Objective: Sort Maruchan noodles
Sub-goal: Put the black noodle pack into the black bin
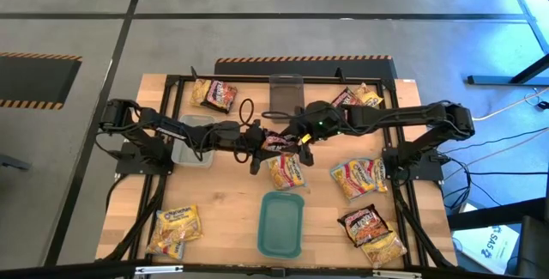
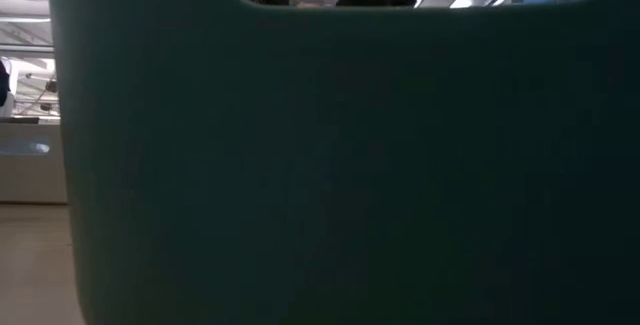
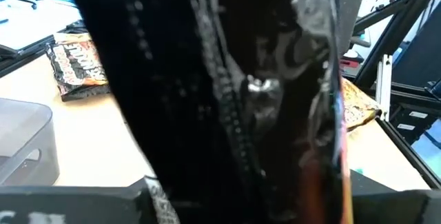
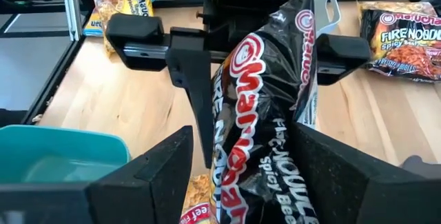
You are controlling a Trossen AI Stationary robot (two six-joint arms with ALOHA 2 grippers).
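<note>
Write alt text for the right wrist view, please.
A crumpled black plastic Maruchan noodle packet is held between two grippers, the left gripper behind it. On the wooden table lie a yellow noodle packet, a dark Fire noodle packet and a teal tray.

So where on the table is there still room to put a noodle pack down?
Bare wood shows between the yellow packets at the front left corner and the teal tray, and along the back edge between the clear tub and the dark packet. It is crowded mid-table, where both end effectors meet over a black packet.
</note>
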